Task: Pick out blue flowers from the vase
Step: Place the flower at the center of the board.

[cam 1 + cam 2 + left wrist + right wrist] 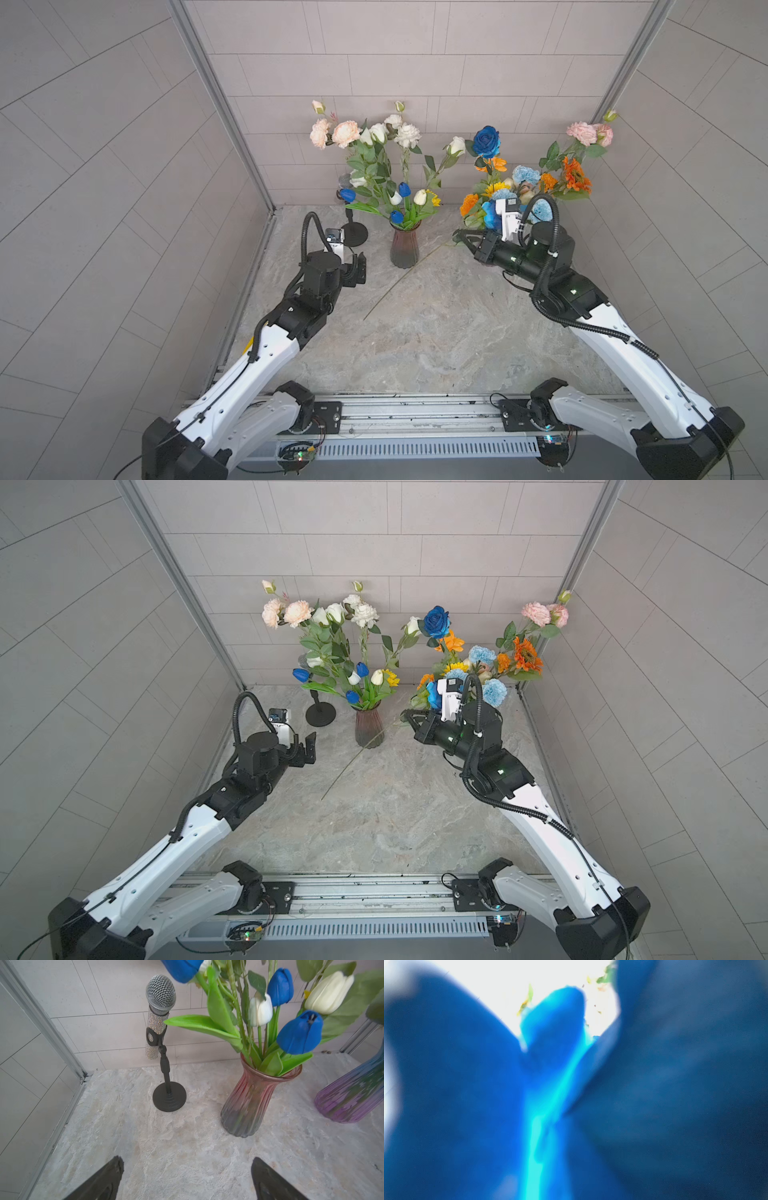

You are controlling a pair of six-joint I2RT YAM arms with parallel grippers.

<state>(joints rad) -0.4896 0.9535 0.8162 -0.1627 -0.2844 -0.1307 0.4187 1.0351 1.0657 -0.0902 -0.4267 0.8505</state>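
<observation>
The red-tinted glass vase (405, 249) (249, 1101) holds white and pink blooms and three dark blue tulips (404, 189) (300, 1032). My left gripper (359, 270) (187, 1169) hovers open and empty over the table, to the left of this vase. My right gripper (461, 240) (409, 719) is shut on the long green stem (399, 286) of a blue rose (490, 214), whose petals (467, 1084) fill the right wrist view and hide the jaws there. Behind that arm rise another blue rose (486, 141) and pale blue carnations (525, 174) among orange flowers.
A microphone (161, 1014) on a black stand (354, 235) is at the back left, close to the red vase. A purple vase (351, 1095) stands to the right; the right arm hides it in both top views. Tiled walls close three sides.
</observation>
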